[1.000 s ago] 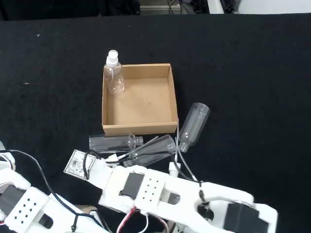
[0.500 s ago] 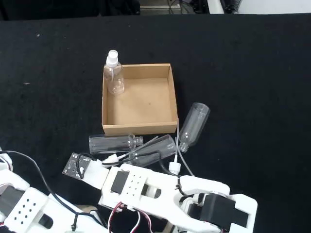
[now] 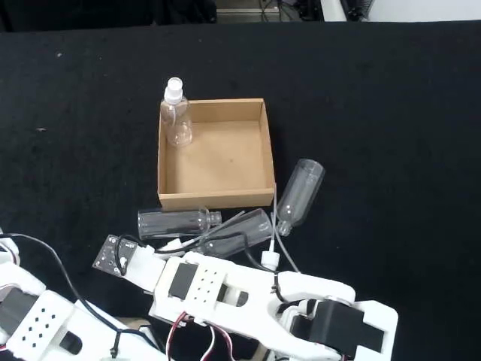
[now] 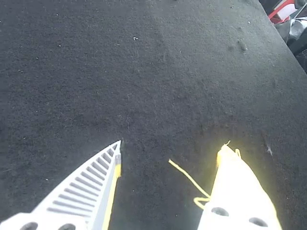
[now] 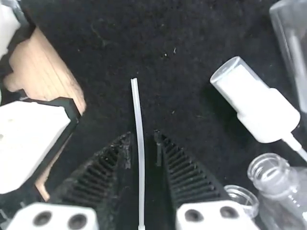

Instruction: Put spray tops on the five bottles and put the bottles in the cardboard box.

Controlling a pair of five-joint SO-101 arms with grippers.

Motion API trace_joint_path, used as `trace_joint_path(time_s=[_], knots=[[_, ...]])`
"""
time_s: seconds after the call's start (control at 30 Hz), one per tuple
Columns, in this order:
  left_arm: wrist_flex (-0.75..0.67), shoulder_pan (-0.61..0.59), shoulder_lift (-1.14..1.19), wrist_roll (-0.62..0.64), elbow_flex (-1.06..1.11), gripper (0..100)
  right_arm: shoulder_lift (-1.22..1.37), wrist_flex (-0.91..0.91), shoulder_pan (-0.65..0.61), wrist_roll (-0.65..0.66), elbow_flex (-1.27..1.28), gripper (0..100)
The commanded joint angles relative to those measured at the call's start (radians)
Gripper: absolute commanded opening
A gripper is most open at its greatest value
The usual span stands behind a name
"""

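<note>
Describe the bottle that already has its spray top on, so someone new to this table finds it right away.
Start at the cardboard box in the middle of the black table. In its far left corner stands a clear bottle. It alone is upright and wears a white spray top; the other bottles lie on their sides outside the box.

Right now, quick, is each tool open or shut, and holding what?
Left tool: open, empty.
Right tool: nearly shut; a thin tube runs through it.

Gripper (image 5: pixel 141 137), jaws narrowly apart astride thin white tube (image 5: pixel 135 96); spray top (image 5: pixel 259 111) nearby; bottle neck (image 5: pixel 270 171) uncapped
</note>
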Motion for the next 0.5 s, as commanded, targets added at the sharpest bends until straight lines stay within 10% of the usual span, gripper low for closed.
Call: trace_joint_path(time_s=[0.0,0.47], knots=[[-0.021,-0.007,0.005,0.003,-0.044,23,-0.042,0.005,-0.003,-0.002,-0.039,6.9],[-0.021,-0.008,0.005,0.003,-0.044,23,-0.050,0.006,0.000,0.000,-0.039,0.9]])
